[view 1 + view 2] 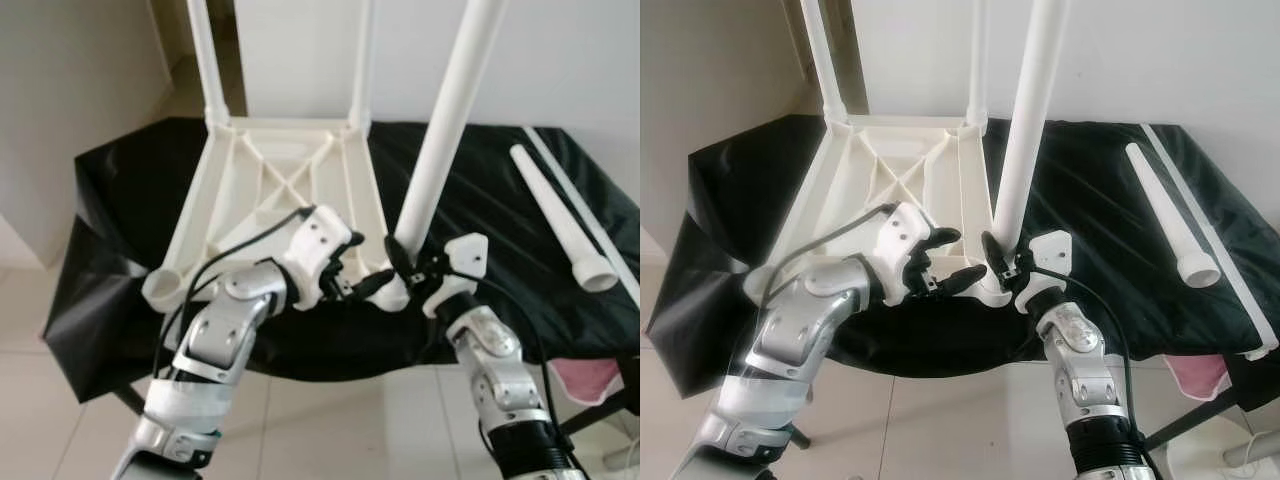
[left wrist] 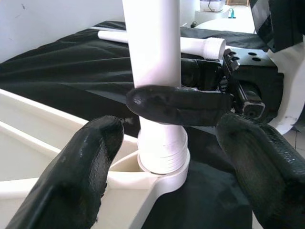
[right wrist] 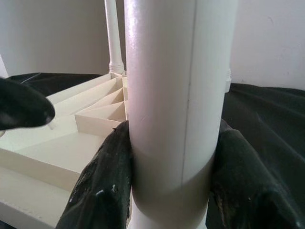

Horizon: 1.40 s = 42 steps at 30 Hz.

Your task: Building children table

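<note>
Soft, even daylight fills the scene. The black cloth-covered table (image 1: 520, 250) shows pale glare on its folds. Head views are slightly soft. In wrist views, the near black fingers (image 2: 90, 162) are blurred, out of focus.

Dominating the centre, a thick white table leg (image 3: 178, 109), upright and running from top edge to bottom edge, clamped low down between the two black fingers (image 3: 102, 183) of the right gripper (image 3: 174, 191), one pad pressed against each side. At the left edge, the rounded black tip of another finger (image 3: 21, 105), blurred, hanging over the cream ribbed underside of the tabletop (image 3: 81, 138) in the lower left. Further back, upper left of centre, a second slim white leg (image 3: 113, 36) standing upright from the tabletop's far corner, with black cloth (image 3: 267, 114) behind on the right and a pale wall (image 3: 271, 38) above.
</note>
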Motion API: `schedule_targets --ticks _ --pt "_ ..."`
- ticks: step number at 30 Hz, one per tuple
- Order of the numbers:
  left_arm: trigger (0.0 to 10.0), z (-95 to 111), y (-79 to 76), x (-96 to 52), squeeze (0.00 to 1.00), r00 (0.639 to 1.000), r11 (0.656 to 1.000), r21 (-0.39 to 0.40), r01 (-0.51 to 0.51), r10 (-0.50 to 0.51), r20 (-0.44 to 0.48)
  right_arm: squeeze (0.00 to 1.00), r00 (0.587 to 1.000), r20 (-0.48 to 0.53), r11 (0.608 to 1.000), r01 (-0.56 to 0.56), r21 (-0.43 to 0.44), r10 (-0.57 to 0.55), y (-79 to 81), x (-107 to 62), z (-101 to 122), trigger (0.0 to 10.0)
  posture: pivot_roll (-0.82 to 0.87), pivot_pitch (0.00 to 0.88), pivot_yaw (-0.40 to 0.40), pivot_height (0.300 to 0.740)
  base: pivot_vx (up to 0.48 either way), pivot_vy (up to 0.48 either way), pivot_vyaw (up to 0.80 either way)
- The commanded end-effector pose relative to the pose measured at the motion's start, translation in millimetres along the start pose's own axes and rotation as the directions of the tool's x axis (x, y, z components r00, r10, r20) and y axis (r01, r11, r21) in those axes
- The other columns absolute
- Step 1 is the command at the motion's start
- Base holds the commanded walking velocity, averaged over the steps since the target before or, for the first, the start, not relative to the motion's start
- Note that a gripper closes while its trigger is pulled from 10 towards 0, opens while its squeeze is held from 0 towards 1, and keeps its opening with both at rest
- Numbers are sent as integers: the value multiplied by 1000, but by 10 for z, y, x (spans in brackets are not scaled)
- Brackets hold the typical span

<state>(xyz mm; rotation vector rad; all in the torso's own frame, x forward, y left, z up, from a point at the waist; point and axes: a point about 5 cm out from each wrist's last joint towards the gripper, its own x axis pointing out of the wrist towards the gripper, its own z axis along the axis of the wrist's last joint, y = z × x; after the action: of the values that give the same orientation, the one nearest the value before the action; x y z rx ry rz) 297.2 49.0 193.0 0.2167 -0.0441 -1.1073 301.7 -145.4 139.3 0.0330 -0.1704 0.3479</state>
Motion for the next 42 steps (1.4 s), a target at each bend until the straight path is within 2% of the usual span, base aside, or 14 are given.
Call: schedule_targets --ticks 1,8,14,23,26,28,29,31,34,35,38,39,40,42 --pt "10000 14 36 -15 0 996 996 5 -87 87 -3 0 964 -244 990 126 70 -105 -112 -171 -419 10000 -36 35 -9 740 0 0 0" --pt "10000 24 40 -7 0 996 996 7 -88 88 -2 0 957 -241 976 191 101 -163 -146 -162 -408 10000 -40 38 -9 740 0 0 0" --pt "10000 26 38 -4 0 996 996 5 -87 87 -2 0 953 -225 974 218 56 -201 -139 -190 -401 10000 -41 41 -10 740 0 0 0" --pt "10000 30 35 1 0 996 996 3 -88 88 -1 0 905 -198 919 392 43 -377 -158 -184 -367 10000 -42 42 -13 740 0 0 0" --pt "10000 28 36 8 0 996 996 2 -89 89 0 0 869 -187 882 471 24 -459 -181 -158 -361 10000 -44 41 -11 740 0 0 0" --pt "10000 28 36 18 0 996 996 2 -87 87 2 0 815 -195 832 555 -2 -545 -210 -114 -375 10000 -45 39 -10 740 0 0 0" --pt "10000 28 36 18 0 996 996 2 -87 87 2 0 815 -195 832 555 -2 -545 -210 -114 -375 10000 -45 39 -10 740 0 0 0" --pt "10000 29 38 24 0 996 996 1 -86 86 3 0 768 -210 789 613 -30 -605 -232 -68 -387 10000 -46 39 -9 740 0 0 0" --pt "10000 29 40 27 0 996 996 1 -86 86 3 0 750 -213 772 634 -41 -626 -239 -51 -388 10000 -45 38 -9 740 0 0 0" --pt "10000 35 41 32 0 996 996 2 -85 85 5 0 710 -209 734 677 -63 -673 -267 15 -365 10000 -43 37 -10 740 0 0 0" --pt "10000 37 39 33 0 996 996 3 -85 85 7 0 680 -207 705 705 -80 -704 -289 37 -354 10000 -40 38 -13 740 0 0 0" --pt "10000 41 36 30 0 996 996 3 -86 86 9 0 630 -209 656 749 -89 -748 -323 47 -348 10000 -38 38 -15 740 0 0 0" --pt "10000 41 36 30 0 996 996 3 -86 86 9 0 630 -209 656 749 -89 -748 -323 47 -348 10000 -38 38 -15 740 0 0 0" --pt "10000 41 37 26 0 996 996 4 -88 88 9 0 592 -210 618 781 -87 -778 -343 37 -349 10000 -34 38 -18 740 0 0 0"
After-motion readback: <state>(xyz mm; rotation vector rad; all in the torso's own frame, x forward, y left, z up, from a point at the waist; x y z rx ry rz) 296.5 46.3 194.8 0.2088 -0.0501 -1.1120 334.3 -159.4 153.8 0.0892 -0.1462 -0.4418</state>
